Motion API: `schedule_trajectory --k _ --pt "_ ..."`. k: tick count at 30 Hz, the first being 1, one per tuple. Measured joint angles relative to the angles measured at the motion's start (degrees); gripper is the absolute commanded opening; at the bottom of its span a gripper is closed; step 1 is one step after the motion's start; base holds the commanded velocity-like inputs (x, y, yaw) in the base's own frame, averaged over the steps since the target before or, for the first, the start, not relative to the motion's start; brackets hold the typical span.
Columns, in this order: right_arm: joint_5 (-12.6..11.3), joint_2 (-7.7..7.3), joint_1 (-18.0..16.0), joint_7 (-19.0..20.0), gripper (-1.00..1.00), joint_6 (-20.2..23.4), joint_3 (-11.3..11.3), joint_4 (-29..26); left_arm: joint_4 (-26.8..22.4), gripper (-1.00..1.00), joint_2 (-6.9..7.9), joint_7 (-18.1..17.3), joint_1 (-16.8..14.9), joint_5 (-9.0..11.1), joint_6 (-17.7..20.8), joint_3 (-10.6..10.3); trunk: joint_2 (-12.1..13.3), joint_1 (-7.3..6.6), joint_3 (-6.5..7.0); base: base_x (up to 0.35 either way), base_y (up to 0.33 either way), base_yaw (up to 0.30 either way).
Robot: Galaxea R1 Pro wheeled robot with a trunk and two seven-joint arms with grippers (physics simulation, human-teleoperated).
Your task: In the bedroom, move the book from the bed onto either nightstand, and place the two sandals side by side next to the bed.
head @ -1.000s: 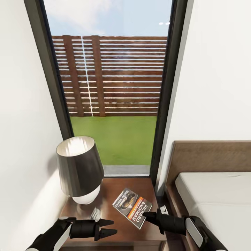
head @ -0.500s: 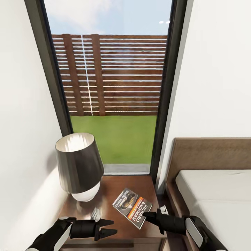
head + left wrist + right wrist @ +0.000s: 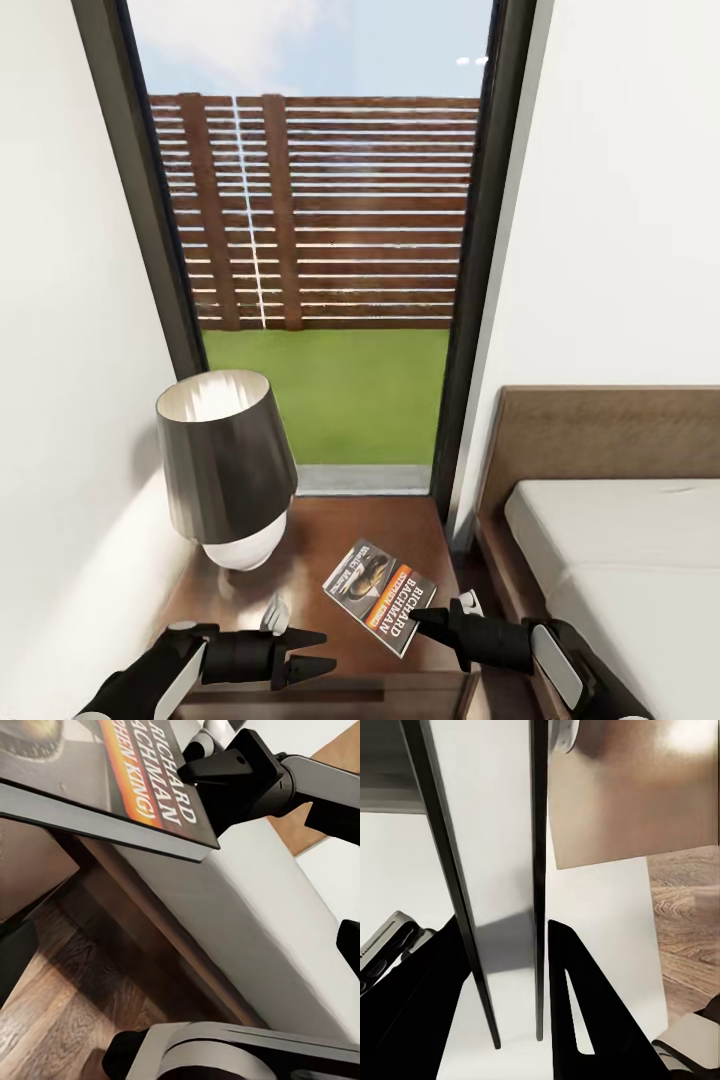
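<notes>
The book (image 3: 380, 595), with its orange band and white lettering, hangs tilted over the dark-brown nightstand (image 3: 330, 530). My right gripper (image 3: 425, 615) is shut on its near right corner. In the right wrist view the book (image 3: 502, 870) runs edge-on between the dark fingers (image 3: 577, 1020). The left wrist view looks across the book's front cover, with the right gripper (image 3: 225, 765) clamped on its corner. My left gripper (image 3: 312, 652) is open and holds nothing, low over the nightstand's front left. The bed (image 3: 620, 540) lies to the right. The sandals are out of view.
A dark-shaded lamp (image 3: 225, 465) with a white base takes up the nightstand's back left. Behind it a tall dark-framed window (image 3: 320, 250) looks out on a slatted fence and grass. White walls close in on both sides, and the brown headboard (image 3: 600, 430) stands at right.
The whole picture has slid upward, so the camera has moved. Both grippers and the book hold the same places in the picture.
</notes>
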Motion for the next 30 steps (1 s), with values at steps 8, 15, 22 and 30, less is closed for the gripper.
schedule_trajectory --k 8,15,22,30 --pt "-0.1 0.0 0.0 0.0 -1.0 0.0 0.0 0.0 0.0 1.0 0.0 0.0 0.0 0.0 0.0 0.0 -1.2 0.67 -0.54 0.0 0.0 0.0" --pt "-0.1 0.0 0.0 0.0 -1.0 0.0 0.0 0.0 0.0 1.0 0.01 0.0 0.0 0.0 0.0 0.0 -1.2 0.64 -0.54 0.127 0.0 0.0" --pt "-0.1 0.04 0.0 0.0 -1.0 0.0 0.0 0.0 0.0 1.0 0.03 0.0 0.0 0.1 -0.1 0.0 -1.2 0.66 -0.54 0.06 0.0 0.0" --pt "-0.1 0.38 0.0 0.0 -1.0 0.0 0.0 0.0 0.0 1.0 0.01 0.0 0.0 0.1 -0.1 0.0 -1.2 0.64 -0.54 0.226 0.101 0.0"
